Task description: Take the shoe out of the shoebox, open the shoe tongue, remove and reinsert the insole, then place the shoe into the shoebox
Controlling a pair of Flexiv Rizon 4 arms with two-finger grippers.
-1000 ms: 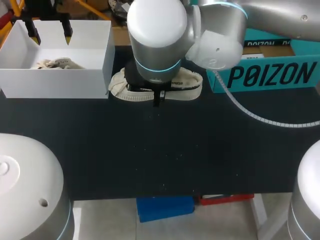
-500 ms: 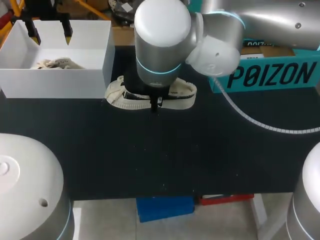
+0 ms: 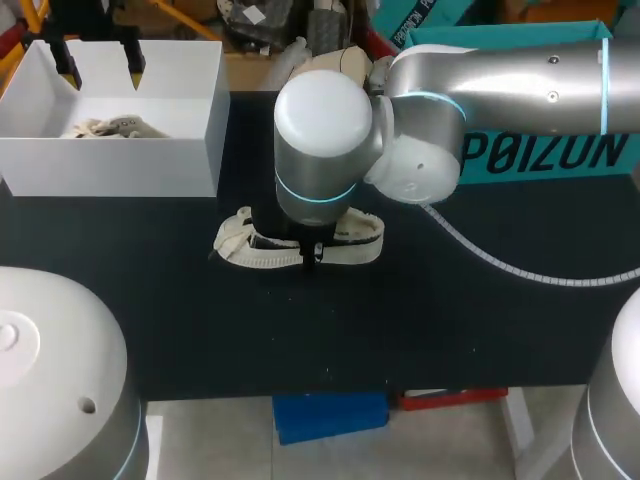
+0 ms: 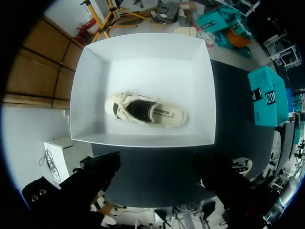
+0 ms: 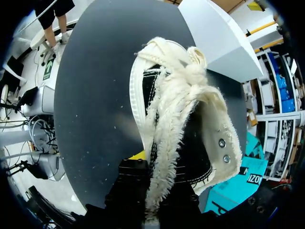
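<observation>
Shoebox: the white, lidless shoebox (image 3: 112,165) stands at the far left of the black counter (image 3: 430,330). One cream shoe, the boxed shoe (image 4: 145,112), lies flat on its floor about midway between the walls, dark opening up.
Teal box: a teal box (image 3: 545,150) stands at the far right, partly hidden behind the right arm (image 3: 500,80). What it holds cannot be seen.
Loose shoe: the loose shoe (image 3: 245,248) hangs just above the counter under the right arm's wrist. It is outside the shoebox and apart from its front wall, with its braided end toward the left.
Look: cream canvas with frayed, fringed edges, a black lining and dark stitching along the pale sole. Two small metal eyelets sit in its side (the right wrist view shows these best).
Right jaws: closed on the loose shoe, with the frayed upper edge pinched between them. One yellow fingertip (image 5: 139,155) peeks out beside the sole.
Left jaws: open, hanging above the shoebox with nothing between them. The left fingertips (image 3: 135,62) stand wide apart over its rear wall.
Change: a second ago the loose shoe was held higher in the air. Now it is lower, and the right arm has come down with it. The boxed shoe and the left jaws are as they were.
</observation>
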